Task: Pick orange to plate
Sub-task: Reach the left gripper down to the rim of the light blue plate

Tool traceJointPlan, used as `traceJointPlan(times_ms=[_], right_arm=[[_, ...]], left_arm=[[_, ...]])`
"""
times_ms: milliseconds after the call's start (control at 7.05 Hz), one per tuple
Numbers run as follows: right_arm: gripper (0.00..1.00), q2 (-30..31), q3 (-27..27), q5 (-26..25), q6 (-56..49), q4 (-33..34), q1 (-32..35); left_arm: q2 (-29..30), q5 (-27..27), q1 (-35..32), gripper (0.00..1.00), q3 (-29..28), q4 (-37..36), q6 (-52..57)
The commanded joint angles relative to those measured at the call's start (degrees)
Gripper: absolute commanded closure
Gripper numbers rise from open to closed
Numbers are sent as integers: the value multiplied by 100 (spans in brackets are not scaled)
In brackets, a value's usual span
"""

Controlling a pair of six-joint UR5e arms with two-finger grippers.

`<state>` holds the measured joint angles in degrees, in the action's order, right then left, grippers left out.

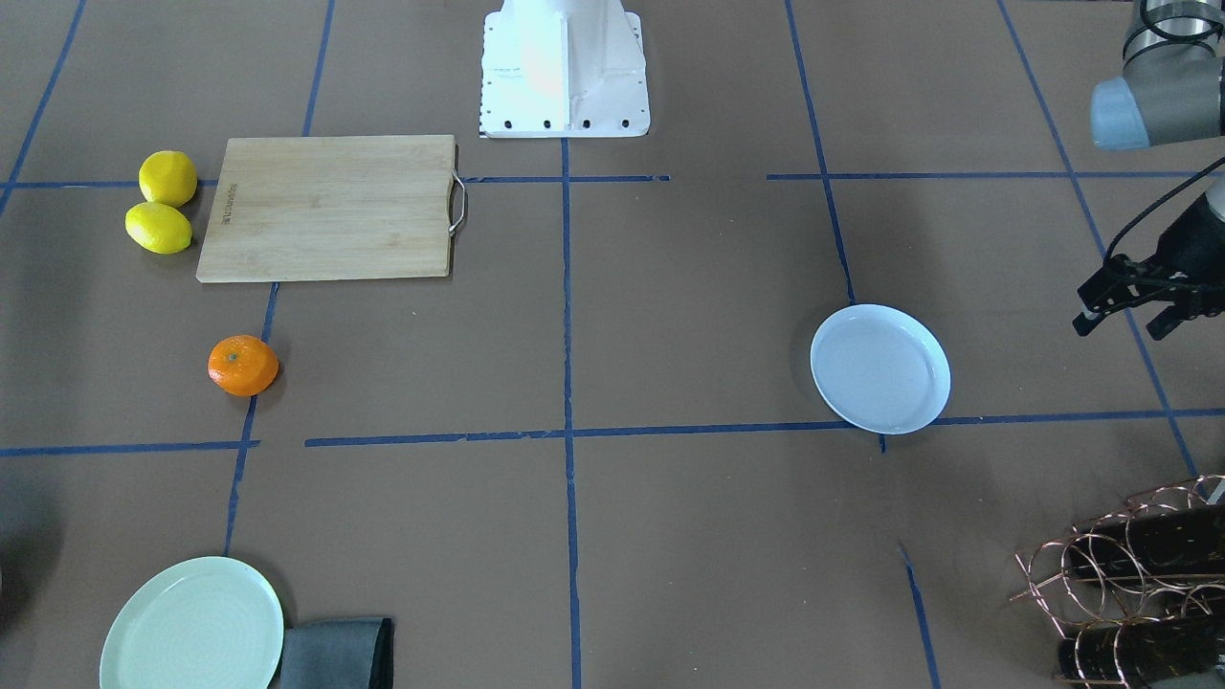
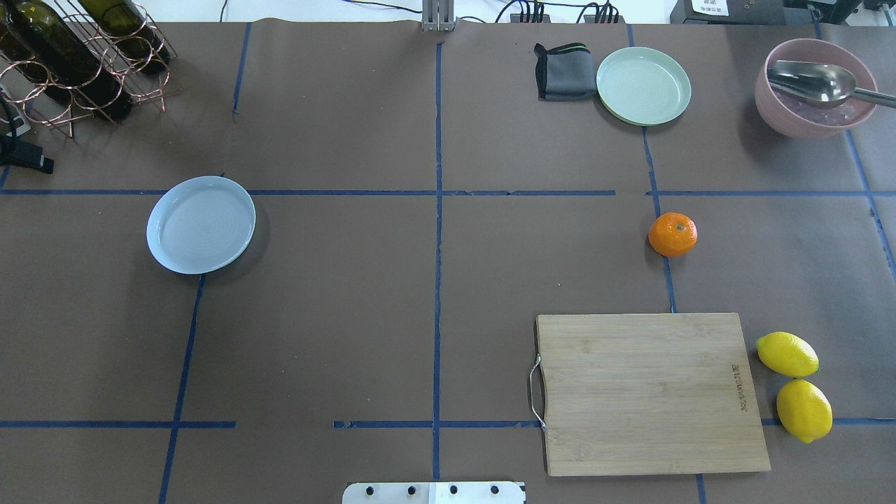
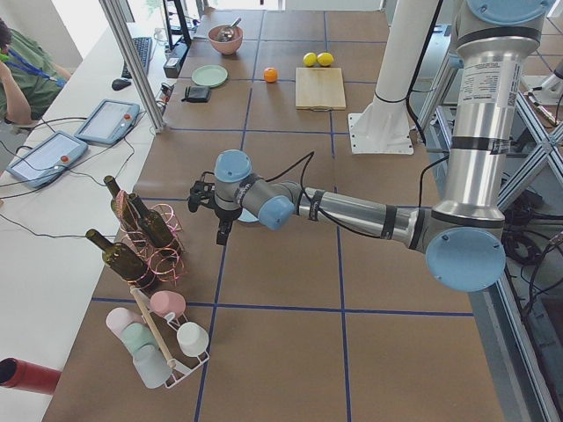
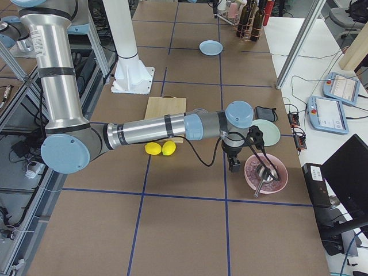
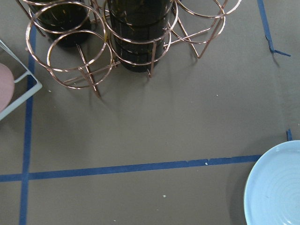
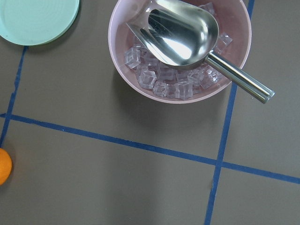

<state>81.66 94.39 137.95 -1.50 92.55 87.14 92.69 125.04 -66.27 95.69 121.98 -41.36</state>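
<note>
Hanging empty, left gripper [image 1: 1122, 325] shows jaws spread — right gripper [image 4: 234, 165], cannot tell its gap

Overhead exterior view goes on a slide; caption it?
Orange at right, not yet on the empty bluish-white plate at left.

The orange [image 2: 673, 234] lies beyond the cutting board [image 2: 647, 392], well apart from the plate [image 2: 201, 224].

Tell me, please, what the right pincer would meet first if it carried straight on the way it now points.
Pointing downward, the right pincer would likely meet the bare brown paper-covered table first, beside the pink round bowl of ice cubes; its offset from the bowl's rim is hard to judge.
</note>
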Motion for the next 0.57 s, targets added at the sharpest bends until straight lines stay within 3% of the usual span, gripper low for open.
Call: traceJointPlan(times_ms=[0, 426], right_arm=[[0, -27, 1, 4, 211, 0, -92], [0, -27, 1, 4, 220, 0, -101]], left_arm=[[38, -637, 936, 0, -181, 580, -1212], [362, -832, 1344, 0, -611, 590, -1409]])
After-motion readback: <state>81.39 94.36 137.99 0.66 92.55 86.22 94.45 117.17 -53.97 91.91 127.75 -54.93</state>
